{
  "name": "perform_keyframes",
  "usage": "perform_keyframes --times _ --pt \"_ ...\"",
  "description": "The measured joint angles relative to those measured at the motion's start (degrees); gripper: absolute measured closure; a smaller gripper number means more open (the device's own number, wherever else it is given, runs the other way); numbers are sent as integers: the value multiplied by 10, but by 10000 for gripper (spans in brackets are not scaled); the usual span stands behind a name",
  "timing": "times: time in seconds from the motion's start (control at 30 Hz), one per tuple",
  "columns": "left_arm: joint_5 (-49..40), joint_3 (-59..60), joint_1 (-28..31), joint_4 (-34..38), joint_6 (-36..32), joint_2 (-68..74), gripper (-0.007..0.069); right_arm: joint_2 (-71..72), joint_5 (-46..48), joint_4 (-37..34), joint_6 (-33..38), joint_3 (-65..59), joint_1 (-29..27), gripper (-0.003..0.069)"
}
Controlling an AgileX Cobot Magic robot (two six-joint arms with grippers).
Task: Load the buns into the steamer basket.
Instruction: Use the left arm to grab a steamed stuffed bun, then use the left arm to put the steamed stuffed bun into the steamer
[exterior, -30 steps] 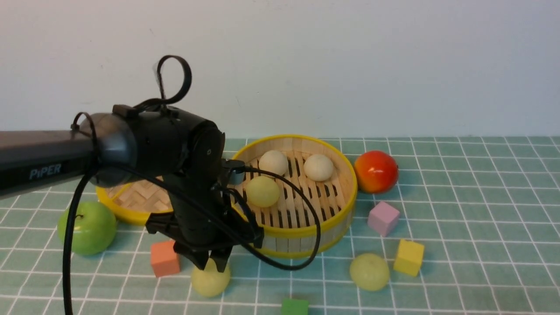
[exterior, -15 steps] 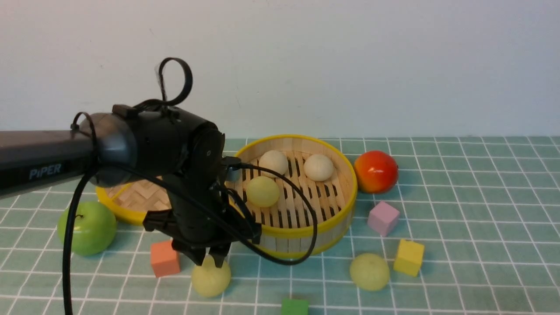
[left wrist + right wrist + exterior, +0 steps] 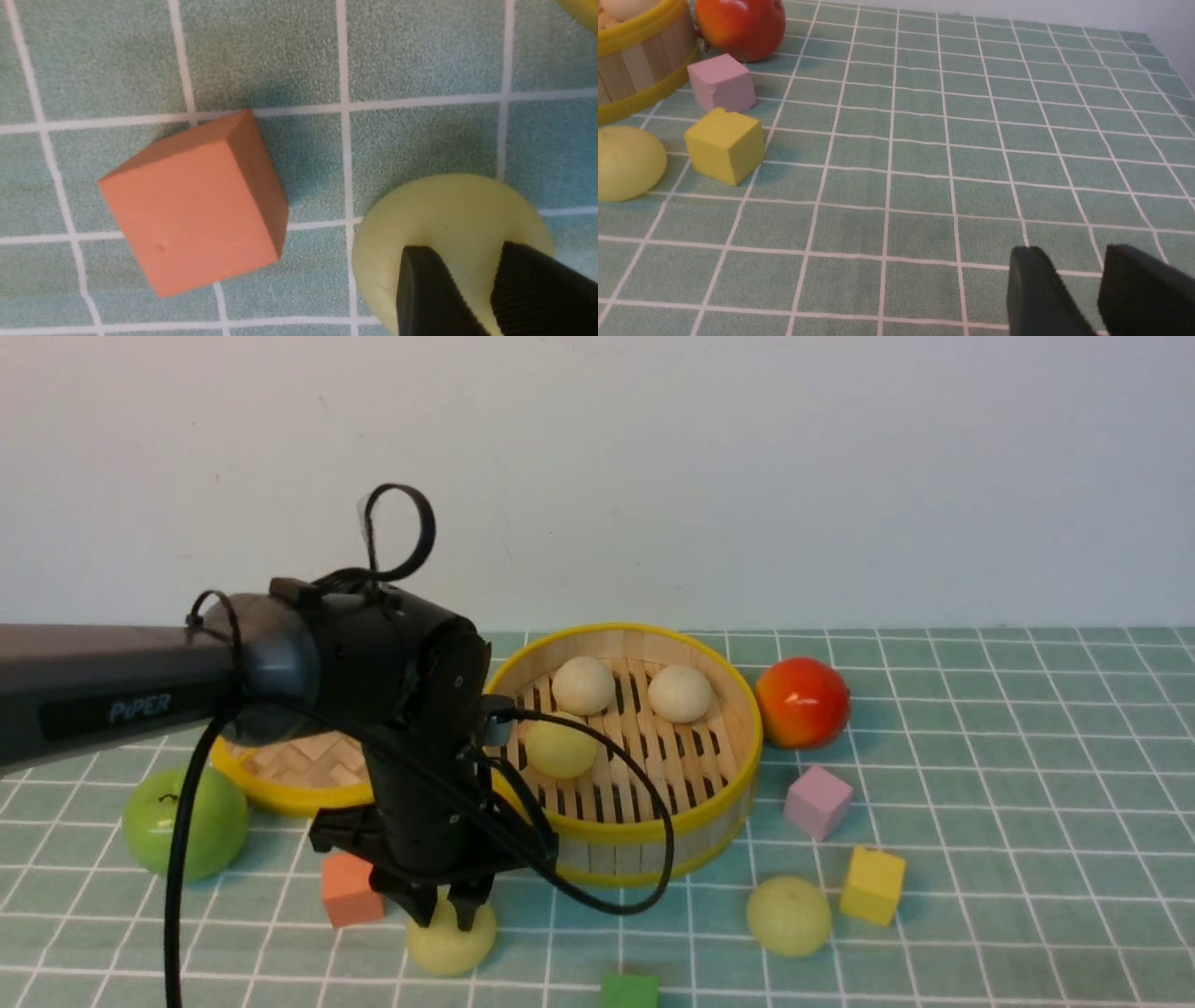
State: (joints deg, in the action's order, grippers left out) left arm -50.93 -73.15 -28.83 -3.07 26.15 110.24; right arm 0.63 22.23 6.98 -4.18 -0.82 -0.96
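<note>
Spreading under everything, the table point(image 3: 1027, 803) is carrying the whole job. The basket point(image 3: 719, 821) is sitting just beyond the left pincer point(image 3: 448, 915), a touch to its right. That is close enough, I judge, that a lifted bun is needing only a short carry over the yellow rim. The lid point(image 3: 289, 775) is lying beyond the pincer on its left, out of the way.

Three are lying on the basket's slats: two white buns point(image 3: 681, 693) and a green bun point(image 3: 560, 747).

The left pincer is pointing straight down, fingers only narrowly parted, tips resting on the crown of a fourth bun point(image 3: 448, 210). They are not reaching round it, so the pincer is gripping nothing. This bun is looking matte, pale yellow-green, round and wider than the gap.

A fifth bun point(image 3: 788, 916) is waiting well to the pincer's right. The right pincer point(image 3: 1078, 256) is hanging slightly open and holding nothing.

An orange cube point(image 3: 351, 889) is sitting just left of the left pincer.
</note>
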Motion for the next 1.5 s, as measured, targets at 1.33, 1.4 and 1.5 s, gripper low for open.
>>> perform_keyframes --times 1.33,1.4,1.5 --pt "-45 -353 -27 114 -57 153 626 0 0 0 0 0 0 420" --pt "-48 -354 -27 118 -56 159 619 0 0 0 0 0 0 420" --pt "-50 -356 -28 115 -45 162 594 0 0 0 0 0 0 420"
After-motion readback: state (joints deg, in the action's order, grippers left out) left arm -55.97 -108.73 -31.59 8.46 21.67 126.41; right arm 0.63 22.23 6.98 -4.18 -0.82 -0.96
